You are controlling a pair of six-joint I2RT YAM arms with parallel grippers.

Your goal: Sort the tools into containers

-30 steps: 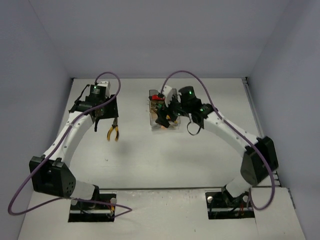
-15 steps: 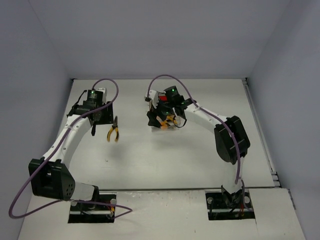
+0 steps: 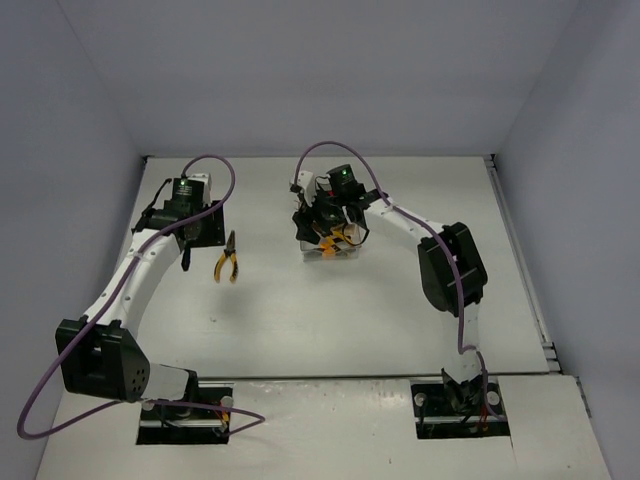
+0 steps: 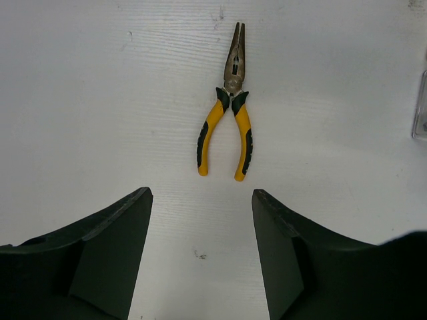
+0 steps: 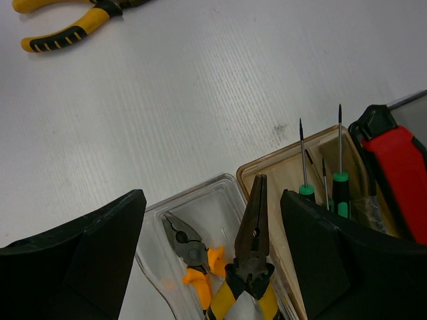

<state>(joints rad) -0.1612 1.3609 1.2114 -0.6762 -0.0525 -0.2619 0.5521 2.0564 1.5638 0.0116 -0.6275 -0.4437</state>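
The white desk (image 3: 400, 300) carries yellow-handled pliers (image 4: 227, 107) lying flat on its left part, nose closed. Well apart to the right, near the middle, stands a row of plastic bins (image 5: 212, 212).

Right claw (image 5: 211, 197), fingers apart, hangs above pliers (image 5: 255, 240) in the clear bin (image 5: 190, 191).

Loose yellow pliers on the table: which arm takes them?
Left. The left pincer, open, hangs by the yellow pliers, handles toward it; the right pincer is over the bins.
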